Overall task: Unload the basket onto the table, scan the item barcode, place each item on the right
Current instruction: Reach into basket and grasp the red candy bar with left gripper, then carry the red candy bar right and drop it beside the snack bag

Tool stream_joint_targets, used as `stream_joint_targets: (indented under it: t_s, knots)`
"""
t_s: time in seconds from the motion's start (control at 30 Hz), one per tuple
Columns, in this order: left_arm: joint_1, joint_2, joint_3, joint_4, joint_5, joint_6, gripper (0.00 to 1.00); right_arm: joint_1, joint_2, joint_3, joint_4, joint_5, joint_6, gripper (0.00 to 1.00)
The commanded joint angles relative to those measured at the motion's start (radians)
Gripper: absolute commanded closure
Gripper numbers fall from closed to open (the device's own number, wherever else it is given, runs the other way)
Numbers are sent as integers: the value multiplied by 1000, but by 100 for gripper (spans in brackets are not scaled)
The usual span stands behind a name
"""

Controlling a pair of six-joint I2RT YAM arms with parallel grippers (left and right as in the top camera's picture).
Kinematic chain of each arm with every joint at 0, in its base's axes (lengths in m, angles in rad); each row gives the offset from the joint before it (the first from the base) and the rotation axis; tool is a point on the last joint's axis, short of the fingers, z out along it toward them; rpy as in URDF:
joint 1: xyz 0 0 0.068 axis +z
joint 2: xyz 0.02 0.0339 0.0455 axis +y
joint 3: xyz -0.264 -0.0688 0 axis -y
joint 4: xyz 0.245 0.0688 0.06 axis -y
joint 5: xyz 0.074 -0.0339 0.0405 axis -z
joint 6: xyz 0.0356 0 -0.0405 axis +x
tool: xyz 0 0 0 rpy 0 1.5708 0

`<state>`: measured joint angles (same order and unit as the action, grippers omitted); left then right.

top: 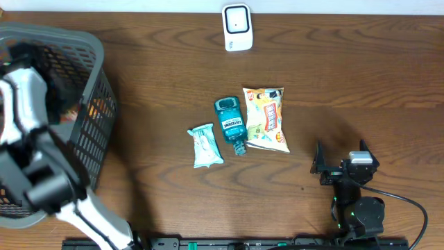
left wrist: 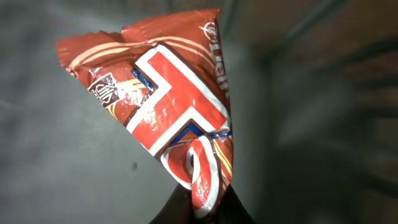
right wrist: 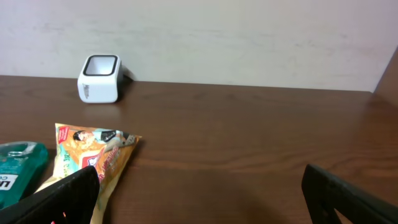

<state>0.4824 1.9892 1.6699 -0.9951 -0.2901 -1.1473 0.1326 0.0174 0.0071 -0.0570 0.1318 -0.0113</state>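
The left gripper [left wrist: 200, 208] was down inside the basket [top: 97, 132], jaws pinched tight on the lower tip of a red packet [left wrist: 174, 118]. In the left wrist view the packet fanned out from that crumpled tip, its long axis running up and to the left to a broad crimped edge. Its printed face, red with white and blue bands, was turned to the camera; I could see no barcode on that side. Grey basket surfaces closed in behind it and to the right, blurred, so there was little room around it. The basket sat at the left edge of the table [top: 347, 83], its mesh wall between the packet and everything else. Near the middle lay three things close together: a pale pouch [top: 206, 146], a teal bottle [top: 230, 123] and a snack bag [top: 266, 118], the bottle touching the bag. The scanner [top: 237, 27] stood at the far edge, well apart from them, with bare wood between. The right gripper [right wrist: 205, 208] stood wide with nothing between its fingers, raised at the near right. Bare wood ran from it out to the right edge.
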Motion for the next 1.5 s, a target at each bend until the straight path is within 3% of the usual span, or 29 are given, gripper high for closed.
stream_joint_targets:
  t_s: [0.0,0.17,0.3,0.37,0.57,0.8,0.97,1.27,1.47]
  knots:
    - [5,-251,21,-3,-21,21,93,6,-4,-2,-3,8,-5,1]
    - [3,-490,21,-2,-8,21,93,6,-4,-2,-3,9,-5,1]
    - [-33,-682,21,6,146,21,93,6,-4,-2,-3,8,-5,1]
    - [-104,-760,21,9,258,21,93,6,-4,-2,-3,8,-5,1]
    - [-377,-793,21,7,283,85,93,6,-4,-2,-3,8,-5,1]
    - [-721,-671,20,-59,282,191,93,6,-4,-2,-3,8,-5,1]
    - [-945,-462,20,39,279,291,93,6,-4,-2,-3,8,-5,1]
    - [-1165,-122,20,286,283,434,93,6,-4,-2,-3,8,-5,1]
    - [-1273,20,20,369,283,441,93,6,-4,-2,-3,9,-5,1]
